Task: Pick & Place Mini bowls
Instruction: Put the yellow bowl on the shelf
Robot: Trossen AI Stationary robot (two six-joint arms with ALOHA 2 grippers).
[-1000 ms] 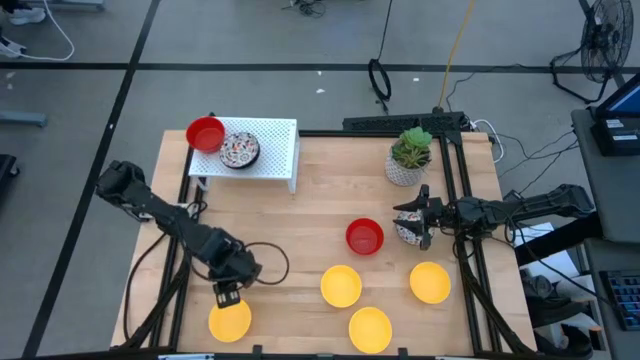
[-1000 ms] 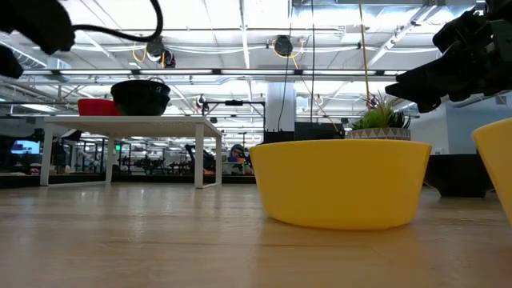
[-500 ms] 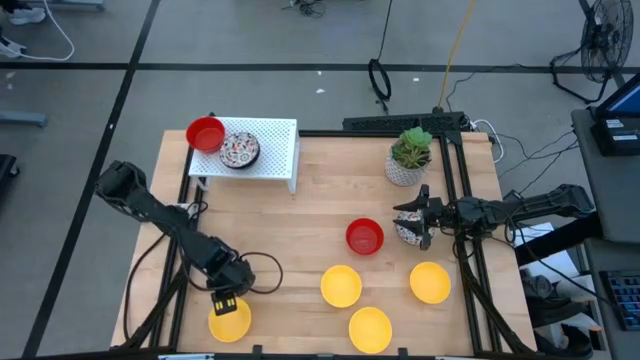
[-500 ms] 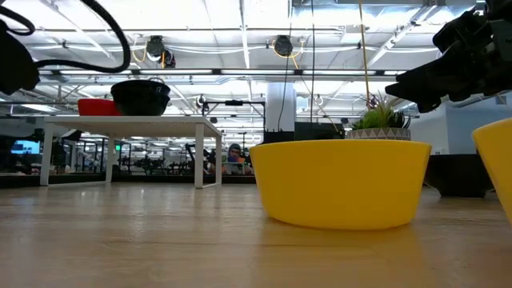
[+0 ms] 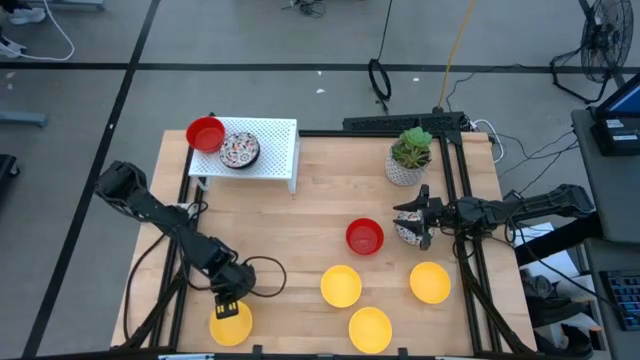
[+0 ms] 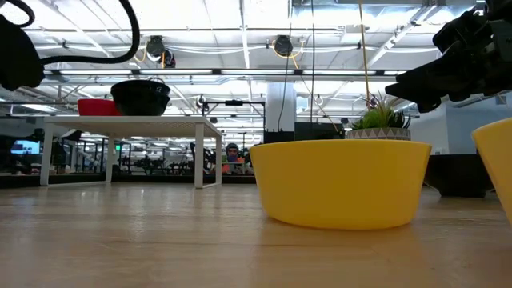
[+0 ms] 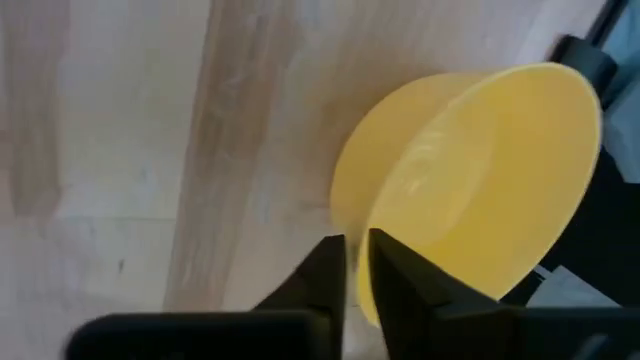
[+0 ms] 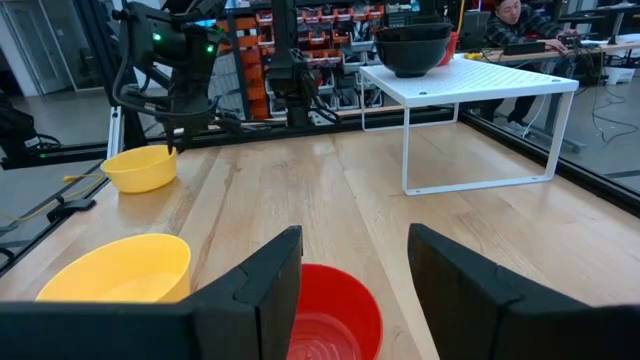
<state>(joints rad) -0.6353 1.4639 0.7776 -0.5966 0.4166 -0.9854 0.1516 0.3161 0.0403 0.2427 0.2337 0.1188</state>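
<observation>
- My left gripper is pinching the rim of a yellow mini bowl, well apart from the white rack.
- My right gripper is waiting partly open, empty, just beside the red mini bowl.

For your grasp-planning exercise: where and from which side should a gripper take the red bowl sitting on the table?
Grip the red bowl by its thin rim, one jaw inside and one outside, coming from above: it sits upright, mouth open upward, with bare table around it.

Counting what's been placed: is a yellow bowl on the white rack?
No, the white rack holds only a red bowl and a speckled bowl.
</observation>
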